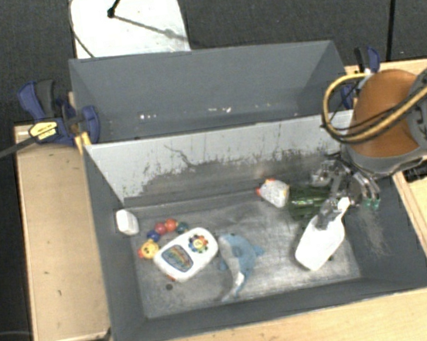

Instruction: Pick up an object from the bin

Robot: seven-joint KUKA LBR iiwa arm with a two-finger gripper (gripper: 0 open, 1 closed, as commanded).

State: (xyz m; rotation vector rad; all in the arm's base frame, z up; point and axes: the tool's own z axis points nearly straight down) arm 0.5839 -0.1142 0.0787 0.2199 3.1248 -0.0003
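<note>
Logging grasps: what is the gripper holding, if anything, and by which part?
Cannot be told. The gripper sits at the upper end of a white rounded object at the right of the bin, beside a dark green thing.

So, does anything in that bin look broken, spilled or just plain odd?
Nothing stands out as broken or spilled. The things just lie loose: a white bottle-shaped thing on its side next to the gripper, a dark green thing just beyond it, a blue toy fish mid-bin.

Grey bin; white toy with multicoloured buttons; pale blue fish; white bottle; dark green can.
</note>
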